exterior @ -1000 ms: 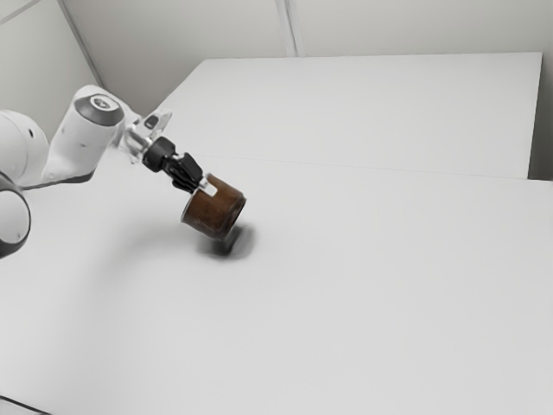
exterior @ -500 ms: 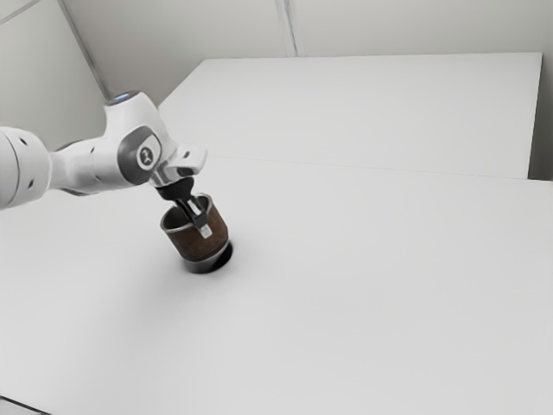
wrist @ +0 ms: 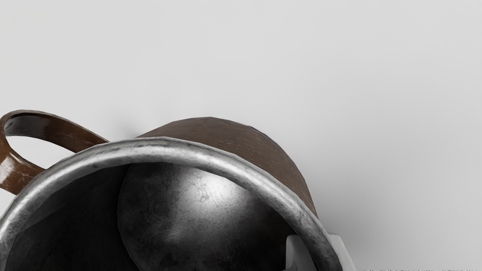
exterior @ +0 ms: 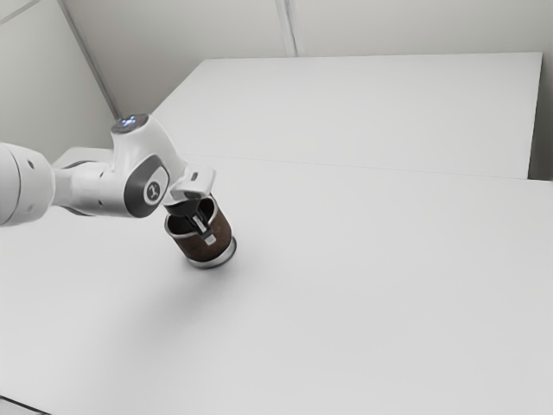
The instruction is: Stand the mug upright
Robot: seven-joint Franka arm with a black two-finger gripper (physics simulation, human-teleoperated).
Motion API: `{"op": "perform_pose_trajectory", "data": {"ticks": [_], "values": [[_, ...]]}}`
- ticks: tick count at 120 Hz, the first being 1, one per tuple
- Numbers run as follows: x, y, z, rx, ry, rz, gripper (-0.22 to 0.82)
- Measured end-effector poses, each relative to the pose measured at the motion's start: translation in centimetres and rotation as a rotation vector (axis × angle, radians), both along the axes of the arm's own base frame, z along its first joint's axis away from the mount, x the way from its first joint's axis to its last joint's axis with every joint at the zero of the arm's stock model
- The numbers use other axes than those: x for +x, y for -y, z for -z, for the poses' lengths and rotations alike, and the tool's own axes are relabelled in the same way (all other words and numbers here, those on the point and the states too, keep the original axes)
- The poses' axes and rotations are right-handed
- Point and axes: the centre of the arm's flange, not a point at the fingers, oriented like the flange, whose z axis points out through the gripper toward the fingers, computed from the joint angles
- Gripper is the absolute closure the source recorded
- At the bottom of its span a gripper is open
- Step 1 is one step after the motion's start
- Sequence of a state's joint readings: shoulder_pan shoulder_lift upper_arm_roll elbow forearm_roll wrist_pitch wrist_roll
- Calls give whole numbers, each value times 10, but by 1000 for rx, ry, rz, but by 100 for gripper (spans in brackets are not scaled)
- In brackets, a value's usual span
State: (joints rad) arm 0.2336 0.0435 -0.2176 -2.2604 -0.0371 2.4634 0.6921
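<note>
Exterior view shows pale walls [exterior: 397, 28], white table [exterior: 371, 294], gripper [exterior: 206, 232] clamped on the mug [exterior: 199, 250]

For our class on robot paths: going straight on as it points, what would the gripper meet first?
Likely the tabletop, the mug touching first, as the gripper clasps the mug's wall; any gap beneath is unclear.

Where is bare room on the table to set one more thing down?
Bare table runs from the mug toward the exterior view's right, and between the mug and the dark cable. It is crowded at the mug, pinched by the fingers, and beneath the arm.
</note>
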Motion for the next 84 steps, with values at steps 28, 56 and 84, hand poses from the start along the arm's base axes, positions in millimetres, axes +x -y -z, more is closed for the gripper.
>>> {"op": "perform_pose_trajectory", "data": {"ticks": [28,56,84], "values": [[-8,3,6,0,-54,-3,78],[-12,0,13,-3,-97,-19,78],[-14,1,13,-12,-113,-15,36]]}}
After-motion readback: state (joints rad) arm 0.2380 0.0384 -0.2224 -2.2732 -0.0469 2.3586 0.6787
